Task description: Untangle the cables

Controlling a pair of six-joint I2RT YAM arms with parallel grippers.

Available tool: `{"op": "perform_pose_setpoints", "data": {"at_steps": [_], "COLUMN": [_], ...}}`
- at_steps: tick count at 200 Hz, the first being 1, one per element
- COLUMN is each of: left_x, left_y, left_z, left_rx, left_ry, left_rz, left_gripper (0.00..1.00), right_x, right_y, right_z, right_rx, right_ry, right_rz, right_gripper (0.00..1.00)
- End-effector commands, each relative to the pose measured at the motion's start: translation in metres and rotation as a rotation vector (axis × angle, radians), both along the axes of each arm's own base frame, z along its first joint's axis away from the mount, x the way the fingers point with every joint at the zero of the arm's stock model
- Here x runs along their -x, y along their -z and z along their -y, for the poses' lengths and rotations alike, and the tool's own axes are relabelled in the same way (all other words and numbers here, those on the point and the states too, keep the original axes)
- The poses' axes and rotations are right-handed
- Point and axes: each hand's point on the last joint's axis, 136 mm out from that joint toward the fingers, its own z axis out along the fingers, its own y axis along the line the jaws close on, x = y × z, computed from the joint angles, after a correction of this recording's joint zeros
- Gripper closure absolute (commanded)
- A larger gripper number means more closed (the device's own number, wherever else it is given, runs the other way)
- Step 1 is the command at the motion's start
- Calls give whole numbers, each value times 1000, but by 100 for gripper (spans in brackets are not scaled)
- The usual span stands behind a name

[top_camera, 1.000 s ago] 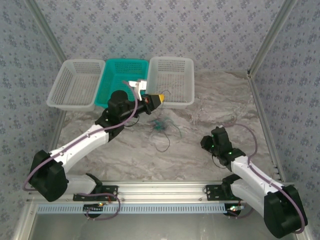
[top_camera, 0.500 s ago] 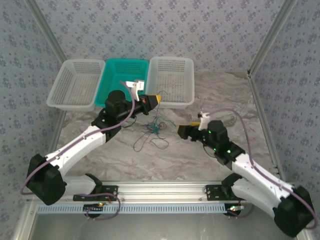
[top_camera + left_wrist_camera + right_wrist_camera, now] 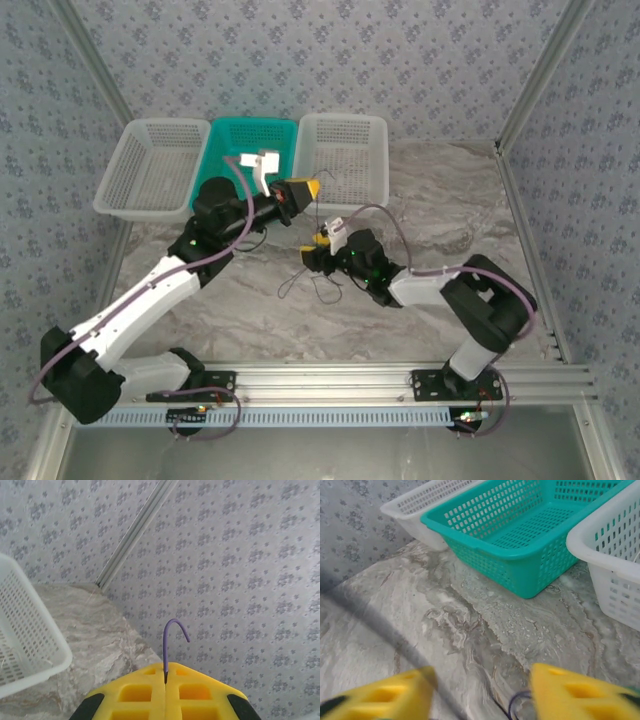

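The left gripper [image 3: 165, 676], raised near the teal basket [image 3: 250, 123], had its jaws pressed together on a thin purple strand [image 3: 166, 640] that curled out above them. The right gripper [image 3: 482, 682] hung low over the marbled desk [image 3: 450, 215], jaws parted and gripping nothing, just above the loose cables [image 3: 318, 283].

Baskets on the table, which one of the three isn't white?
The middle basket: it is teal, set between the white left basket and the white right basket.
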Motion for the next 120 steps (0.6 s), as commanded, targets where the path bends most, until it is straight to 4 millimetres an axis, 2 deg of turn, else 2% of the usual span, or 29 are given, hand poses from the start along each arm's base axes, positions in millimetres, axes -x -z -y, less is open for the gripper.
{"op": "perform_pose_setpoints", "data": {"at_steps": [1, 31, 63, 86, 120], "left_x": [17, 21, 19, 18, 14], "left_y": [-52, -83, -122, -152, -205], "left_z": [-20, -54, -100, -125, -144], "left_rx": [45, -8, -17, -13, -10], "left_ry": [-34, -151, -301, -380, -451], "left_rz": [112, 188, 264, 318, 423], "left_gripper": [100, 100, 100, 100, 100], "right_x": [-14, -10, -2, 3, 1], "right_y": [-5, 46, 87, 102, 119], "right_z": [-3, 24, 60, 79, 99], "right_rx": [-19, 41, 144, 159, 192], "right_ry": [39, 136, 245, 294, 363], "right_rz": [63, -57, -179, -227, -293], "right_gripper": [64, 74, 70, 69, 67]}}
